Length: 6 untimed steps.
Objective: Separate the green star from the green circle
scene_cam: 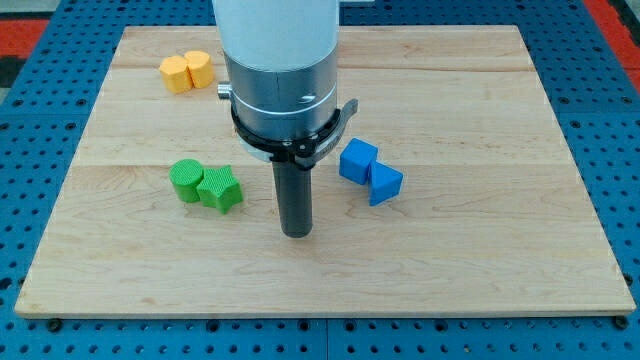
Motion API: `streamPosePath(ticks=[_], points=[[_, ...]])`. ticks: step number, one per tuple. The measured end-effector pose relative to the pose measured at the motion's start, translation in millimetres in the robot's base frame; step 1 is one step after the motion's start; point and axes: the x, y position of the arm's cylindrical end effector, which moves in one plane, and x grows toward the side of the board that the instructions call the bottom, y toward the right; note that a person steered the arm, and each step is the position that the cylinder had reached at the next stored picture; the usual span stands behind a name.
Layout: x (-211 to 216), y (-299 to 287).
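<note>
The green star (221, 189) and the green circle (185, 181) lie touching each other on the wooden board (480, 250), left of centre; the circle is on the star's left. My tip (296, 232) rests on the board to the right of the star and slightly lower in the view, with a gap between them. The rod hangs from the white and grey arm body (282, 70) at the view's top centre.
Two yellow blocks (187, 71) sit together at the board's top left. Two blue blocks (369, 172) touch each other right of the rod. A blue pegboard surface (40, 150) surrounds the board.
</note>
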Motion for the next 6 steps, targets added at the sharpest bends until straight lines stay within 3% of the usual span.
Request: streamPosePath(ticks=[1, 2, 3, 4, 6], points=[[25, -26], [23, -57], [-12, -97], [-63, -100], [-95, -101]])
